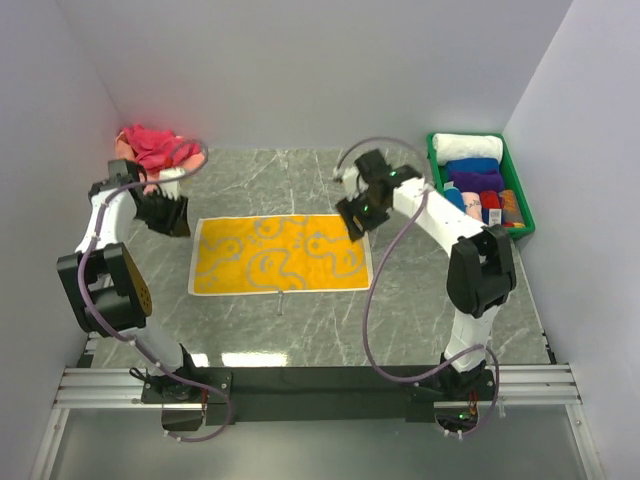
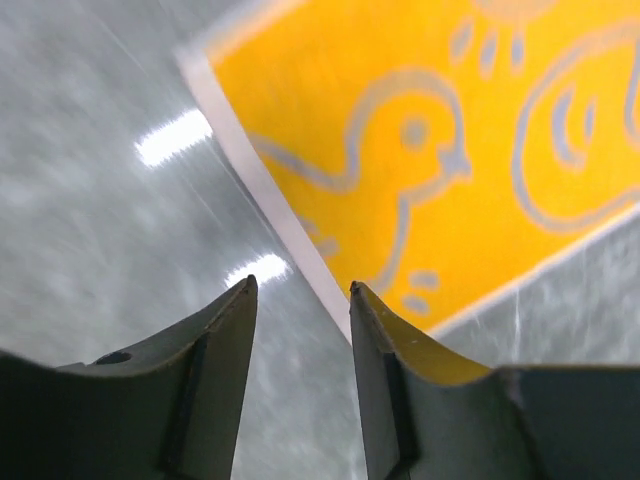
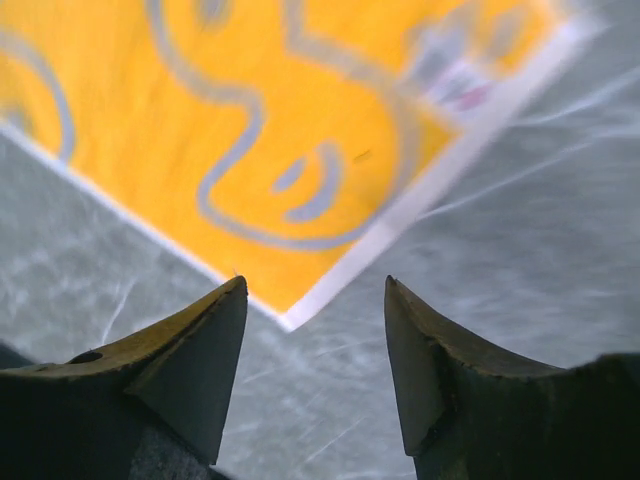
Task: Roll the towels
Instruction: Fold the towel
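A yellow towel (image 1: pixel 280 254) with pale trim and grey duck drawings lies flat and spread out in the middle of the table. My left gripper (image 1: pixel 172 215) hovers just off its left short edge, open, nothing between its fingers; the towel's white trim (image 2: pixel 270 205) runs up past the fingertips in the left wrist view. My right gripper (image 1: pixel 357 222) is above the towel's right end, open and empty, with a towel corner (image 3: pixel 290 322) just ahead of its fingers. A crumpled crimson pink towel (image 1: pixel 155 147) sits at the back left.
A green tray (image 1: pixel 530 212) at the back right holds several rolled towels: white (image 1: pixel 468 147), blue (image 1: pixel 472 165), purple (image 1: pixel 478 182) and others. White walls close in the table on the left, back and right.
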You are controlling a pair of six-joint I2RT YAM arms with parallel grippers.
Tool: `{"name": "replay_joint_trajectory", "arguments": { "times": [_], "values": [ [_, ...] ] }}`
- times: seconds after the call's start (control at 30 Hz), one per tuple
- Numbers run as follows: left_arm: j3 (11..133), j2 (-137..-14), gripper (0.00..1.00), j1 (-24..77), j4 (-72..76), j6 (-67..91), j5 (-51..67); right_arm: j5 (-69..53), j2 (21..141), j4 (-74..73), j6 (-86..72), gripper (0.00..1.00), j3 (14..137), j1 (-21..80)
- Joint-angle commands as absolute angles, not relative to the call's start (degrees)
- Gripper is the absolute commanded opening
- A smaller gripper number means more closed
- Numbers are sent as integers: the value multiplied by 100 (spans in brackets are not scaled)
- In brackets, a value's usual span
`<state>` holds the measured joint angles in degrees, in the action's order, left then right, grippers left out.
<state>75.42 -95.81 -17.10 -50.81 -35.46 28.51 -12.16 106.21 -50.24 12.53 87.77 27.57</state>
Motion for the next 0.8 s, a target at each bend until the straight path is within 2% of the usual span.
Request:
{"name": "replay_joint_trajectory", "arguments": {
  "times": [0.0,0.13,0.33,0.77],
  "values": [
    [8295,-10087,48,-1723,-4808,-3165,3339,-1108,10809,-4826,1064,63,9586,2303],
    [9033,-10678,47,-1731,-4509,-2567,3278,-774,11442,-4702,950,57,10255,2083],
    [9395,-11153,46,-1723,-4166,-2206,3182,-449,12321,-4676,633,51,11073,2030],
    [9545,-11628,49,-1705,-4201,-2329,3182,-369,13130,-4491,571,50,11303,1969]
  ]
}}
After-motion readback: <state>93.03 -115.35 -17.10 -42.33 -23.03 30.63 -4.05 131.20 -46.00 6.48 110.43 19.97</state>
